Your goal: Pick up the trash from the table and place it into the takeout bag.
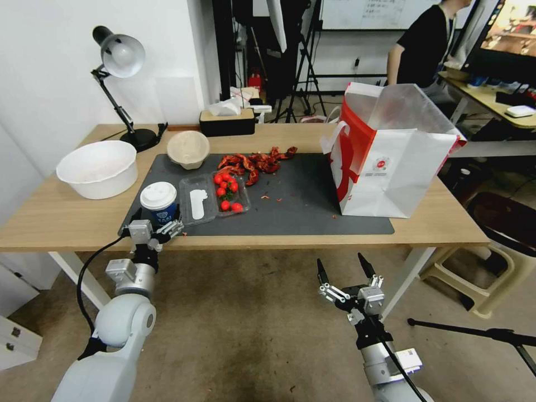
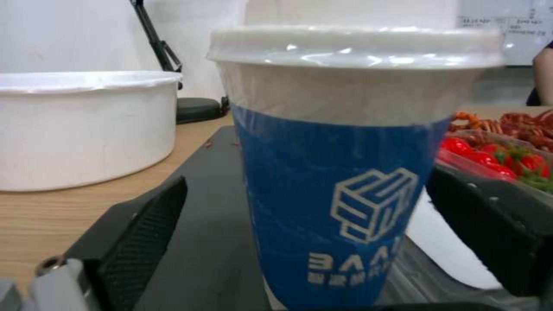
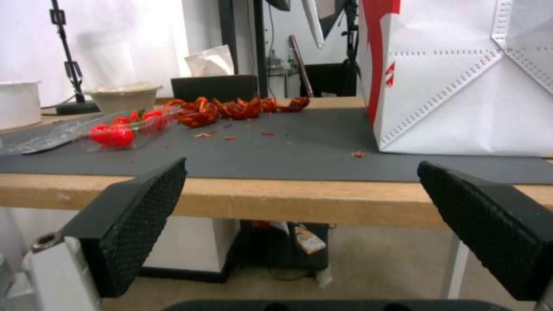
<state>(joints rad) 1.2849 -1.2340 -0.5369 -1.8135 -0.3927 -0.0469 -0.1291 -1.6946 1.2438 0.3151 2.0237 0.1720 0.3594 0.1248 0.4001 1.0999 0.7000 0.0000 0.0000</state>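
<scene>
A white-lidded blue-and-white paper cup (image 1: pixel 158 202) stands on the near left corner of the dark mat (image 1: pixel 301 206) on the table (image 1: pixel 56 218). My left gripper (image 1: pixel 158 226) is open at the table's front edge, with the cup (image 2: pixel 340 172) between its fingers (image 2: pixel 147 233), which stand apart from it. A beige pulp bowl (image 1: pixel 188 148) and a pile of red food scraps lie at the mat's far side. The takeout bag (image 1: pixel 391 167) stands open at the right. My right gripper (image 1: pixel 340 261) hangs open in front of the table's edge, facing the mat (image 3: pixel 300 151) and bag (image 3: pixel 461 86).
A large white plastic bowl (image 1: pixel 98 167) and a desk lamp (image 1: pixel 120 56) stand at the table's left. A clear tray with red tomatoes (image 1: pixel 215 198) lies right beside the cup. A tissue box (image 1: pixel 227 120) sits at the back. A stool (image 1: pixel 491 268) stands to the right.
</scene>
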